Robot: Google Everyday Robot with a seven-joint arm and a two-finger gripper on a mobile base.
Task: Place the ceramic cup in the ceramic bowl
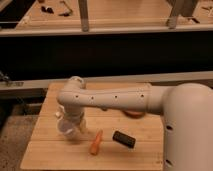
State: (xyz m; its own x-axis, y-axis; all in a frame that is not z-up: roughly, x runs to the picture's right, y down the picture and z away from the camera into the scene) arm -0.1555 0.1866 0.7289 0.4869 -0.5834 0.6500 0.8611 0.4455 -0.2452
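Hanging low over the table (50, 154), the gripper (73, 124) sits at the cup (66, 130); whether it grasps the cup or is released cannot be told. Confirm your hold, lift clear of the carrot (96, 142), then carry across to the bowl (134, 114).
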